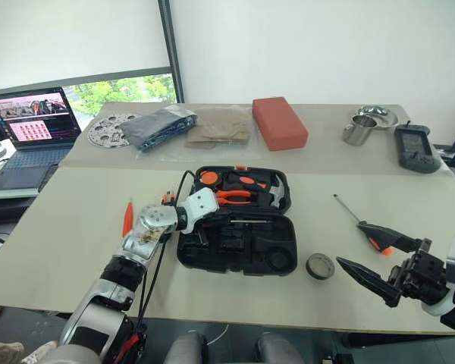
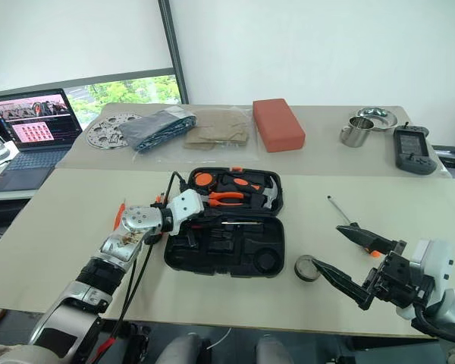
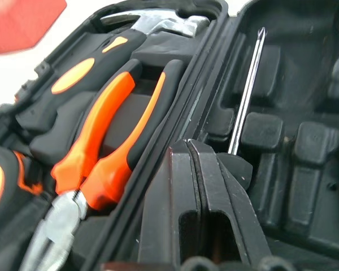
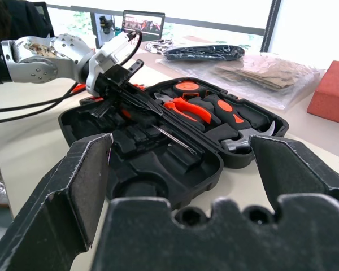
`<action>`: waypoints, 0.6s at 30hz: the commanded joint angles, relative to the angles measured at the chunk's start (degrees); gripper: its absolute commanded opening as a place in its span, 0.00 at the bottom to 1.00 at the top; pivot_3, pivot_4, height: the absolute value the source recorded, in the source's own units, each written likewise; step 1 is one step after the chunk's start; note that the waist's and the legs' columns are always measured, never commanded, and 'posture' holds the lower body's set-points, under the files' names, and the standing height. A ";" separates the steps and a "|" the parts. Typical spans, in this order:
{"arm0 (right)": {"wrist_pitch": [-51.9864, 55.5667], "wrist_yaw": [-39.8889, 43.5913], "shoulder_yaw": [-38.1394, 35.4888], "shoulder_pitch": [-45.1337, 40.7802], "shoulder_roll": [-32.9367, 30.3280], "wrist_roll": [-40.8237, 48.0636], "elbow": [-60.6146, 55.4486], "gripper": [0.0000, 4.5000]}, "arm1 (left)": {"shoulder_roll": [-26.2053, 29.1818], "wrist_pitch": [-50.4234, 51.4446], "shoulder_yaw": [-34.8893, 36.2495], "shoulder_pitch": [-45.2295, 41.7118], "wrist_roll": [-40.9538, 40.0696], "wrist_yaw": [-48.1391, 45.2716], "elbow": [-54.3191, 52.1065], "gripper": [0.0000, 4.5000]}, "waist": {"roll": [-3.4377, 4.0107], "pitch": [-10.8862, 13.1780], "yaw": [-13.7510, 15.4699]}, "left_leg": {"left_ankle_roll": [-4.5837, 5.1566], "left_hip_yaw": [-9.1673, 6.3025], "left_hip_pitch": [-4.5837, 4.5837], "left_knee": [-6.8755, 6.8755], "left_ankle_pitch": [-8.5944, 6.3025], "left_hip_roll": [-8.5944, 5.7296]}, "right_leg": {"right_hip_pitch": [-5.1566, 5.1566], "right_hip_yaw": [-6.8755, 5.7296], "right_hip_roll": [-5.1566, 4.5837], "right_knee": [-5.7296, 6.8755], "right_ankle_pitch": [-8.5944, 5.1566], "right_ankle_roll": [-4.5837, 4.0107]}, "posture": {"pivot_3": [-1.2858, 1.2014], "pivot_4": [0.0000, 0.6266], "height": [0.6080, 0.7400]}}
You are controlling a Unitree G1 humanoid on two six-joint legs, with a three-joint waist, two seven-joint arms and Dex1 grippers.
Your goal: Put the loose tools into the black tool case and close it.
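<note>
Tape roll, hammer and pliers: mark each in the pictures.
Tape roll (image 1: 320,266), left eye view, its top face.
Hammer (image 1: 275,196), left eye view, its steel head.
Pliers (image 3: 110,116), left wrist view, an orange handle.

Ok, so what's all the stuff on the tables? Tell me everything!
tool case: one, black, open, near table
pliers, hammer: one each, orange-black, case's far half
long screwdrivers: two; one in case's near half, one right of case
small screwdriver: one, orange, left of case
tape roll: one, grey, right of case
block: one, red, far table
cup, dish: metal, far right
handheld device: one, dark grey, far right
bags: two, far table
laptop: one, far left
left gripper: shut, in case; right gripper: open
</note>
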 commanded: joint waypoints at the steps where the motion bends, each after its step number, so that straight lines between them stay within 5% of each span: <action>1: -1.14 -0.51 -2.09 0.10 0.32 0.04 -2.11 1.00 | 1.26 -1.36 -4.29 1.62 7.28 2.36 8.92 0.01 | -0.02 -0.01 -0.02 | -0.01 0.00 0.16 0.00 0.00 0.06 | 0.14 0.01 -0.03 -0.02 -0.01 0.01 | 0.52 0.24 1.00; 6: -1.23 -1.19 -1.95 0.40 0.29 -0.93 -1.80 1.00 | 0.41 -3.22 -2.14 0.60 5.61 4.38 9.61 0.01 | -0.05 -0.03 -0.18 | -0.01 0.10 0.52 0.00 -0.01 0.10 | 0.41 0.17 -0.11 0.01 -0.03 0.12 | 0.52 0.24 1.00; 15: 3.25 -11.84 1.33 -8.45 -3.66 -12.60 7.58 1.00 | -0.29 18.34 15.94 2.86 -25.67 -3.72 -16.76 0.01 | 0.01 -0.02 -0.98 | 0.02 0.16 -0.30 0.07 0.03 0.10 | -0.80 0.29 -0.05 0.13 0.10 0.16 | 0.52 0.24 1.00; 18: 6.28 -14.60 3.24 -12.83 -6.13 -16.66 13.81 1.00 | 3.11 27.86 19.12 3.02 -33.50 -6.11 -24.53 0.22 | -0.02 0.00 -0.85 | 0.08 0.12 -0.59 0.00 0.10 0.03 | -1.00 0.27 -0.01 0.08 0.34 -0.20 | 0.52 0.24 1.00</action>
